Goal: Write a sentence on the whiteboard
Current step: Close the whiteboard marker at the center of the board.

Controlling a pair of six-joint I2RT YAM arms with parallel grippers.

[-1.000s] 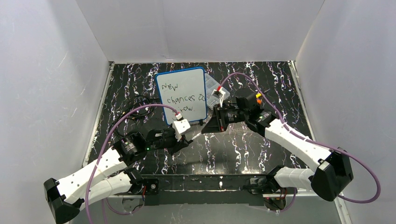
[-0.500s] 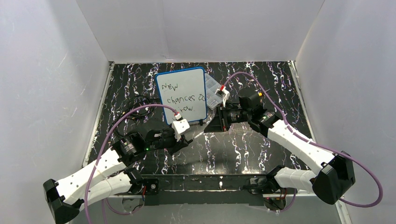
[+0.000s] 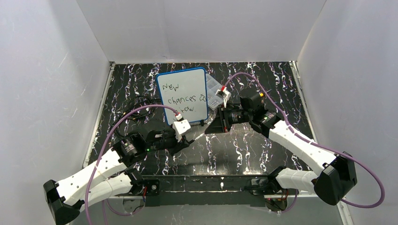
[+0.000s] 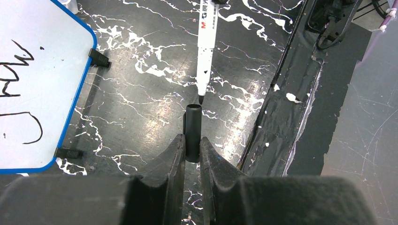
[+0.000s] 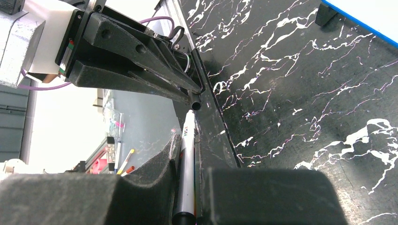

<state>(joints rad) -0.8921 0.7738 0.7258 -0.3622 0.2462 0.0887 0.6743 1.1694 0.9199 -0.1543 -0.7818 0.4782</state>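
The whiteboard with a blue frame lies at the table's far middle. The sentence on it reads "New chances to grow" in black. My left gripper is shut on a black marker cap, whose open end points away from the wrist. My right gripper is shut on a white marker. The marker's tip points at the cap's opening, with a small gap between them. In the right wrist view the cap sits just beyond the marker's tip. Both grippers meet in front of the board.
A clear plastic compartment box stands at the board's right edge, behind the right gripper. A coiled black cable lies left of the board. Small black clips stick out from the board's frame. White walls enclose the table.
My right gripper with the marker has shifted slightly right and farther back, then held still. The left gripper and cap have hardly moved.
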